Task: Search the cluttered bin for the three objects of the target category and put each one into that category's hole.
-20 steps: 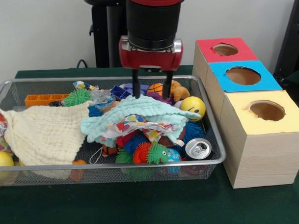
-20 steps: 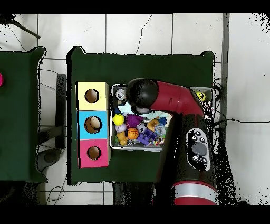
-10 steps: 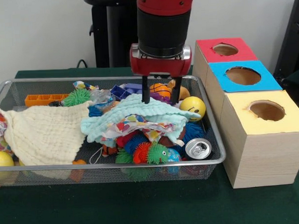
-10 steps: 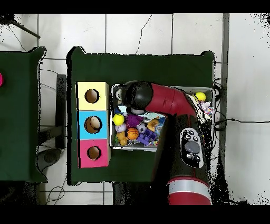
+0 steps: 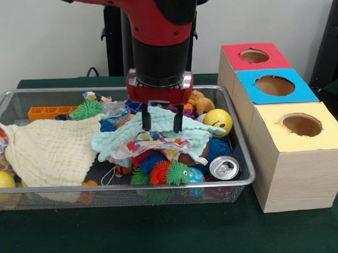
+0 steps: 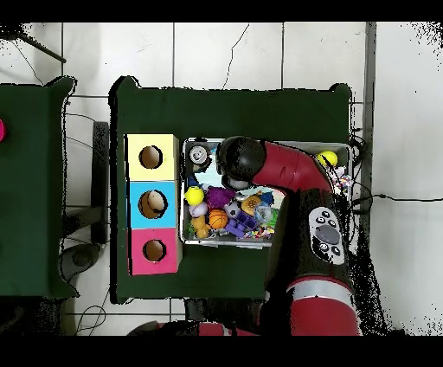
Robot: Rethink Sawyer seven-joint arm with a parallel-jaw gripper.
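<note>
My gripper (image 5: 162,122) hangs open in the wire bin (image 5: 160,185), its two black fingers (image 5: 146,119) pressing down on the top of a mint green cloth (image 5: 188,131). Nothing is held between them. Under that cloth lie a patterned fabric (image 5: 150,142) and spiky rubber balls (image 5: 172,173). A yellow smiley ball (image 5: 218,122) and a silver can (image 5: 224,168) sit at the bin's right end. In the overhead view the arm's round head (image 6: 240,160) covers the gripper, and the yellow ball (image 6: 194,196) and a basketball (image 6: 218,219) show beside it.
Three boxes with round holes stand right of the bin: red (image 5: 254,57), blue (image 5: 274,85), yellow (image 5: 299,127). A cream cloth (image 5: 53,147) fills the bin's left half. An orange tray (image 5: 46,112), a green spiky ball (image 5: 88,109) and a plush toy (image 5: 200,103) lie at the back.
The gripper has shifted left and come down from the cloth's back right edge onto its middle. Its fingers stay open. The arm's upper link now swings in from the upper left.
</note>
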